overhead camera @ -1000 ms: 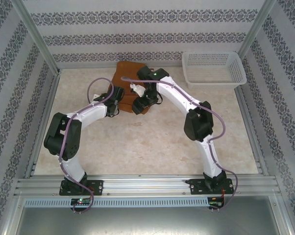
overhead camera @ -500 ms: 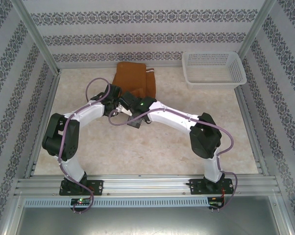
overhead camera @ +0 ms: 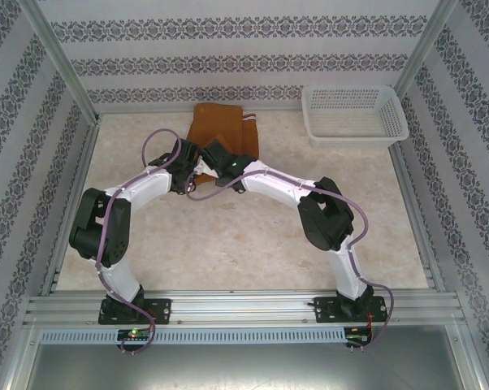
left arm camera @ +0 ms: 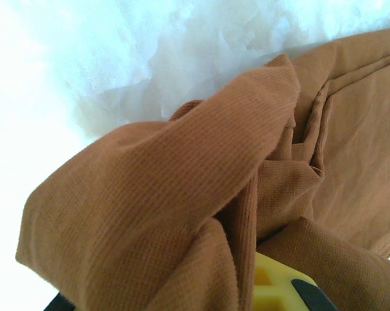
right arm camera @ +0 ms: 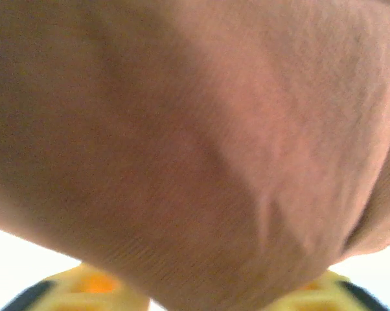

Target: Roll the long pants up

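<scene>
The long pants (overhead camera: 222, 130) are rust-brown cloth, lying at the back middle of the table. Both grippers meet at their near edge. My left gripper (overhead camera: 193, 165) is shut on a bunched fold of the long pants (left arm camera: 182, 168). That fold rises from beside its yellow pad (left arm camera: 279, 290) and fills much of the left wrist view. My right gripper (overhead camera: 215, 158) sits just to the right of the left one. In the right wrist view, the long pants (right arm camera: 201, 142) bulge blurred and very near. The cloth fills the right gripper (right arm camera: 205, 295) between two yellow pads (right arm camera: 94, 285).
A white lattice basket (overhead camera: 354, 114) stands at the back right corner. Pale marbled tabletop (overhead camera: 253, 236) stretches in front of the arms. Aluminium posts and patterned walls close in the back and both sides.
The right gripper swung toward me off the pants' right part, then back up to their near edge beside the left gripper. The left gripper shifted slightly toward me. The cloth's near edge now lies farther back.
</scene>
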### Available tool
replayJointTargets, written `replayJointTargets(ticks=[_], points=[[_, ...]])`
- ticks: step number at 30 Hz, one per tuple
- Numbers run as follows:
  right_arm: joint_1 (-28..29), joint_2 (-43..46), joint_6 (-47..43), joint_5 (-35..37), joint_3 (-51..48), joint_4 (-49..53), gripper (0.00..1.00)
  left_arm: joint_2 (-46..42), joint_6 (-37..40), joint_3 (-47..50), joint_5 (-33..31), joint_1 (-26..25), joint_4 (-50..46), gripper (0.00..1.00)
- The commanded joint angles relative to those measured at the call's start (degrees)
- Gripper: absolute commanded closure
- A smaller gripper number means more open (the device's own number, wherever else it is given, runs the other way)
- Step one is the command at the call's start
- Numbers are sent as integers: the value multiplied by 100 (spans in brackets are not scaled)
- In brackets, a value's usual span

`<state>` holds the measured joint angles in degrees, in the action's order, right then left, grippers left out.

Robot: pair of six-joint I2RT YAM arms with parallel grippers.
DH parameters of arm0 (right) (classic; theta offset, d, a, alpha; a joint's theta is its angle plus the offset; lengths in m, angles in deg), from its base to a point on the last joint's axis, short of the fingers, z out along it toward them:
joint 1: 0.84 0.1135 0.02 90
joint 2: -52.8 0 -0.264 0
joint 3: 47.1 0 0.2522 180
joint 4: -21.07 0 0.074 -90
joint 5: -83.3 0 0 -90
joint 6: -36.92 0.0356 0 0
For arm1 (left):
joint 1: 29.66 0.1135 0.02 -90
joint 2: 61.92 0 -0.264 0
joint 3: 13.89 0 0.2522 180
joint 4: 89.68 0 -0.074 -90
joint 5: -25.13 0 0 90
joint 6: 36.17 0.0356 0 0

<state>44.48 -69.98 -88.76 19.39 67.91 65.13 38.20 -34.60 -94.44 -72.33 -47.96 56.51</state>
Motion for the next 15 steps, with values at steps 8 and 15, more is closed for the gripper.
replayJointTargets(ticks=[8, 15], points=[[-315, 431, 1397, -1230, -252, 1478, 100, -130, 548, -477, 205, 140, -60, 96], [-448, 716, 2244, -2470, -131, 2427, 100, 111, 957, -1266, 200, 258, -394, 0]])
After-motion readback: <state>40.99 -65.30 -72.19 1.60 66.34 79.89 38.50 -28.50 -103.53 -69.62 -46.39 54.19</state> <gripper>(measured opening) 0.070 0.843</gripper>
